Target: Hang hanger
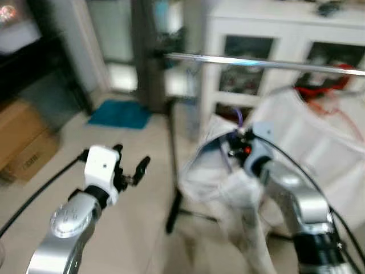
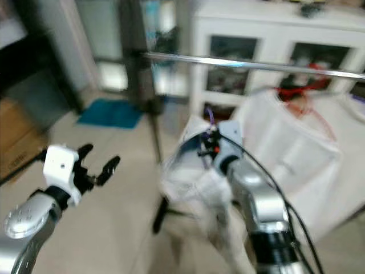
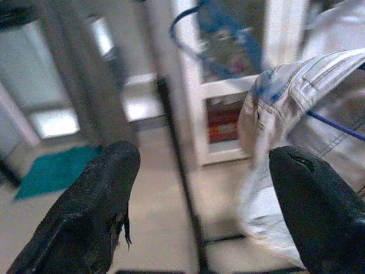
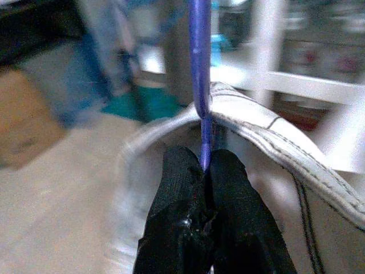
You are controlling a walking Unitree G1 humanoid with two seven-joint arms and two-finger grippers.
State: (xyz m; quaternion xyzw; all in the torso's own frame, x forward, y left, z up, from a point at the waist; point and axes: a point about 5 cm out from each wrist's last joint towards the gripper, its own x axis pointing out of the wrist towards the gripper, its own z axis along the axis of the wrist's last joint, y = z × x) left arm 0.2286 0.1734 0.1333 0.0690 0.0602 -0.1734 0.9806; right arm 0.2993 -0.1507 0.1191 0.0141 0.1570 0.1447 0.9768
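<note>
As pinched, purple hanger (image 4: pixel 200 85) between right tool (image 4: pixel 204 171) fingers.

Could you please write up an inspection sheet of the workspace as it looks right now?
Surface: pale tiled floor.
Job's things: purple hanger carrying a white garment; metal rail above, hanger not yet on it.
Clutter: white clothing draped below the rail; cardboard box; teal mat.
Grippers: right gripper shut on the hanger; left gripper open, holding nothing.
Cables: black cable along the left arm.
Surroundings: white cabinet behind the rail.
</note>
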